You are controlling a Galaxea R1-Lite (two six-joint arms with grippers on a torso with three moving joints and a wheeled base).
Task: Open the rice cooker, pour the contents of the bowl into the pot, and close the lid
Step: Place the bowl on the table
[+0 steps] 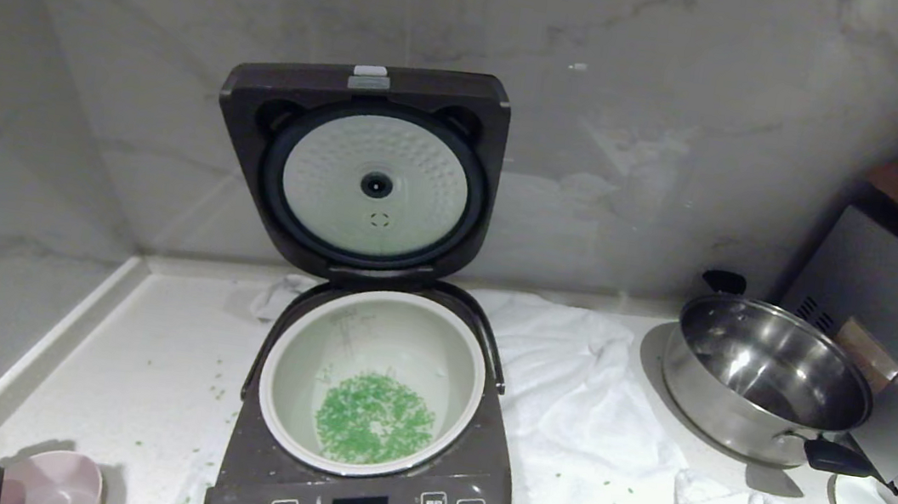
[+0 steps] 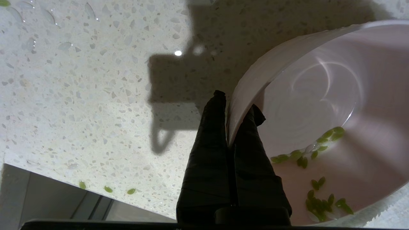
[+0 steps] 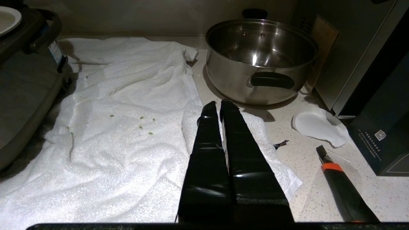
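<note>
still-open lid [image 1: 358, 168] upright – left gripper [image 2: 235, 107] pinching bowl [image 2: 319, 105] rim at counter [image 2: 80, 95] edge

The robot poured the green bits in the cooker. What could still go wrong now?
The left gripper pinches only the thin rim of the bowl, so the bowl might tip or slip. A few green bits are left inside it and could spill onto the counter. The lid stands wide open; closing it carelessly might shove the rice cooker, which sits on a loose towel.
</note>
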